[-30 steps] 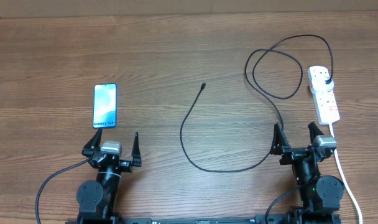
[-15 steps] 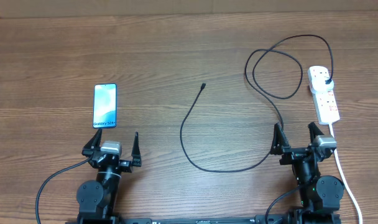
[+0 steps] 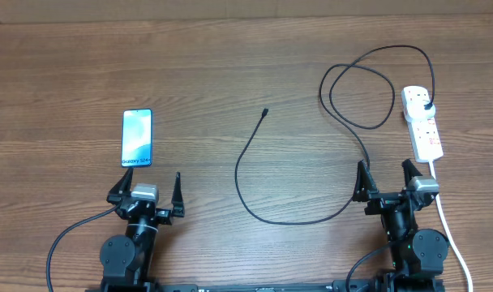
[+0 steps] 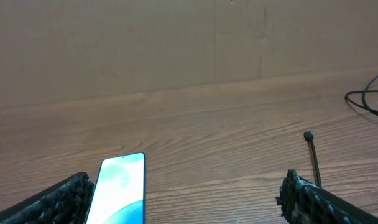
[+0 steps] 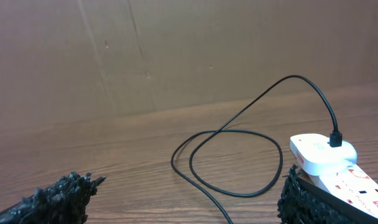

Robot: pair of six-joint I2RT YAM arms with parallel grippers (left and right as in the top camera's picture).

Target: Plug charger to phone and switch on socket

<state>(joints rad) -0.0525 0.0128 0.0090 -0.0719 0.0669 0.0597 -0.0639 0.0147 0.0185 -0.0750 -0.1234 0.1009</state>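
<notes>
The phone (image 3: 137, 138) lies flat at the left with its light blue screen up; it also shows in the left wrist view (image 4: 119, 190). The black charger cable (image 3: 255, 207) loops across the middle, its connector tip (image 3: 264, 112) free on the table, also in the left wrist view (image 4: 308, 135). Its plug (image 3: 427, 105) sits in the white socket strip (image 3: 423, 123), also in the right wrist view (image 5: 319, 152). My left gripper (image 3: 146, 188) is open just below the phone. My right gripper (image 3: 387, 176) is open, the cable running below its fingers.
The strip's white cord (image 3: 451, 231) runs down the right side past my right arm. A brown cardboard wall (image 4: 114, 43) stands behind the wooden table (image 3: 230, 73).
</notes>
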